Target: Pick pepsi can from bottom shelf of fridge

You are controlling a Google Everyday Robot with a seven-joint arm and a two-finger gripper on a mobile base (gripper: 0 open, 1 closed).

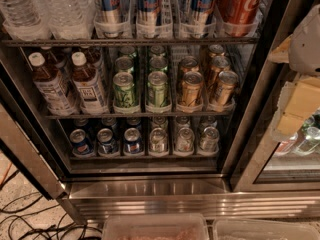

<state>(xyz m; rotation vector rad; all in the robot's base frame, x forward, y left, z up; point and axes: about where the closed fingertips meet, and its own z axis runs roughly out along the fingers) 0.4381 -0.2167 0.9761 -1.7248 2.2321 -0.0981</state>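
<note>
Here's the big stainless-steel drinks fridge (150, 191), racks in full view. Down on the dark wire bottom shelf (145, 156), three short blue aluminium pepsi cans (106, 141) stand upright in the left lanes, and short silver-grey cans (184, 140) stand just beside them on the right. One rack up are green cans (123, 89), gold cans (191, 88) and brown capped bottles (87, 84) at the left. The top rack shows tall slim blue-and-silver cans (149, 4) and a red can (237, 4). And the white-and-yellow claw (296, 111)? It hangs at the right edge, outside the compartment, well apart from the pepsi cans. Released, not clenched. Black cables (30, 219) trail over the floor at lower left.
</note>
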